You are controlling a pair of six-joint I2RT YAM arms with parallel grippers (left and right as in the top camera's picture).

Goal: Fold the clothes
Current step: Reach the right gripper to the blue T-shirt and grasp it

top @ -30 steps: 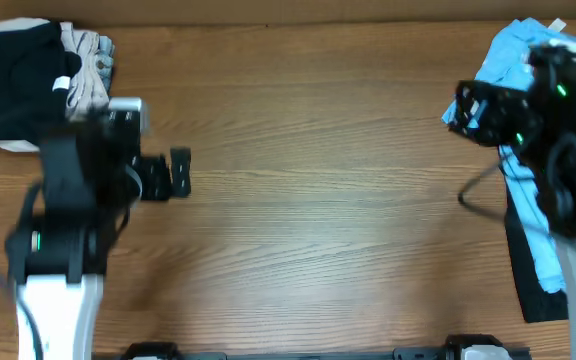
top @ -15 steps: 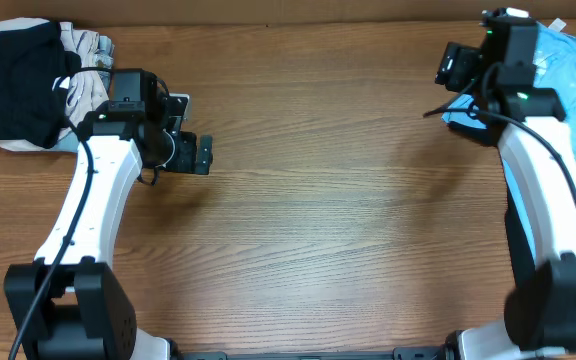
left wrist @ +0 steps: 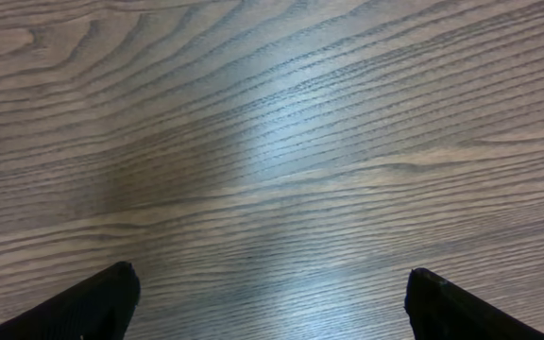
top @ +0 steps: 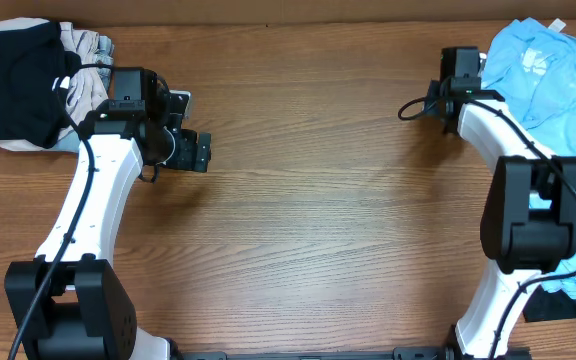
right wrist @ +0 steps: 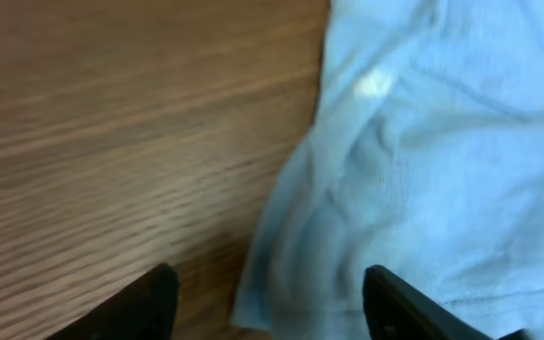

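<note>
1. Clothes lie in two heaps on the wooden table [top: 318, 230]: one light blue T-shirt [top: 553, 85] by the right claw [right wrist: 270, 304], and one black garment [top: 13, 85] touching one pale grey garment [top: 90, 65] behind the left claw [top: 200, 152]
2. Right claw is spread wide and pinches nothing; the T-shirt's crumpled edge sits between its two fingers, cloth running ahead of the claw and past one finger [right wrist: 414, 307], bare wood past the other; whether it touches the cloth cannot be told
3. One white mark [right wrist: 374, 83] shows on the T-shirt ahead of the right claw
4. Left claw is spread wide too, its two fingertips well apart, with only bare wood beneath and ahead of it
</note>
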